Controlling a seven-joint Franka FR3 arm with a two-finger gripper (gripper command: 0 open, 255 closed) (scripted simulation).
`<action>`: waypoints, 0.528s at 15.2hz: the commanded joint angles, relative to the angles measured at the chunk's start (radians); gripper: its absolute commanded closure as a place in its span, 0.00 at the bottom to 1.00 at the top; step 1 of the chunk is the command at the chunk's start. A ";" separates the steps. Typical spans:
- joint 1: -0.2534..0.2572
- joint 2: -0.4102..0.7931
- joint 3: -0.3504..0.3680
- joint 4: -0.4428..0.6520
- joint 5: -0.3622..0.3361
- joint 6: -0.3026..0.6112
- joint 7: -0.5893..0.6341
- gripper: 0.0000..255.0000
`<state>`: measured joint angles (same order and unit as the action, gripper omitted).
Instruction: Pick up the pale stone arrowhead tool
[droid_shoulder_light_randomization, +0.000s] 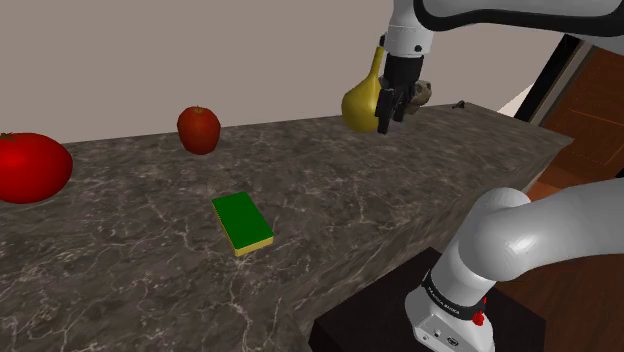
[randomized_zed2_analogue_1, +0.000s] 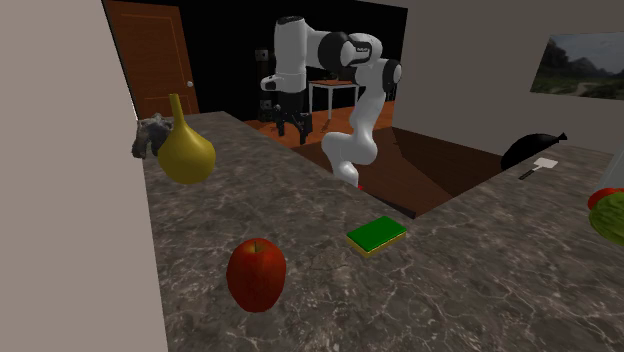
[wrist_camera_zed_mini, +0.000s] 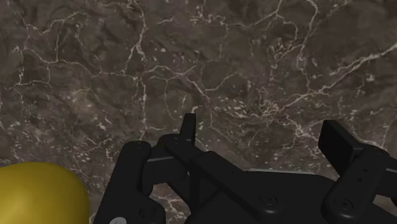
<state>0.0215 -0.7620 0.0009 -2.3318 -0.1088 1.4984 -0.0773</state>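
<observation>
Shoulder view shows a dark veined marble desk (droid_shoulder_light_randomization: 120, 270) with the white arm (droid_shoulder_light_randomization: 520, 235) rising from the lower right and bending over its far end. A big red tomato (droid_shoulder_light_randomization: 30, 167) sits at this view's left edge. A yellow gourd (droid_shoulder_light_randomization: 360, 100) stands at the back, a red apple (droid_shoulder_light_randomization: 199, 129) lies between those two, and a green sponge with a yellow underside (droid_shoulder_light_randomization: 242, 222) lies nearer the front, well apart from the rest. The black tool (droid_shoulder_light_randomization: 390, 120) hangs above the desk in front of the gourd. In the wrist view its fingers stand wide apart with only bare marble between them. The arrowhead (droid_shoulder_light_randomization: 422, 93), a small grey-tan lump, lies just beside the gourd near the wall, not gripped.
</observation>
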 joint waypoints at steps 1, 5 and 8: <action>0.000 0.000 0.000 0.000 0.000 0.000 0.000 0.00; 0.022 0.078 0.072 0.017 0.058 0.053 0.099 0.00; 0.036 0.148 0.124 0.042 0.093 0.093 0.170 0.00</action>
<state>0.0504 -0.6405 0.1016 -2.2990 -0.0318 1.5751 0.0604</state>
